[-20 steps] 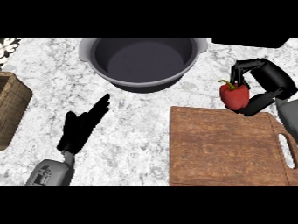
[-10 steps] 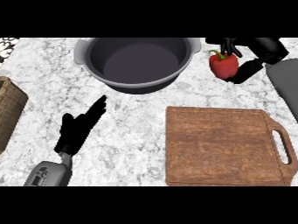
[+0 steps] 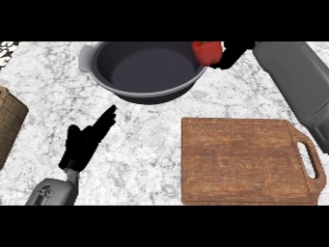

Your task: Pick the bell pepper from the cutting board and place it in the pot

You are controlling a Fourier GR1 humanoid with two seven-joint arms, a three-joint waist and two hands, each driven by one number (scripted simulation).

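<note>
- At the pot's (image 3: 98, 67) right rim: pepper (image 3: 207, 52), grasped in the right hand's (image 3: 232, 54) curled fingers.
- Below-left of the pot: left hand (image 3: 85, 144), fingers straight, released.

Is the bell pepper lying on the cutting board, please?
No, the right hand holds the bell pepper at the rim of the pot.

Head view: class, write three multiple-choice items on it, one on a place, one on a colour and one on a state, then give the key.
1. Where is the bell pepper?
A lying on the pot's bottom
B held at the pot's right rim
C under the left hand
2. What colour is the bell pepper?
A green
B yellow
C red
3. What state is the left hand in?
A open
B shut on the bell pepper
C shut, empty
Key:
B, the right hand curls round it there.
C, it shows red.
A, its fingers are straight.
</note>
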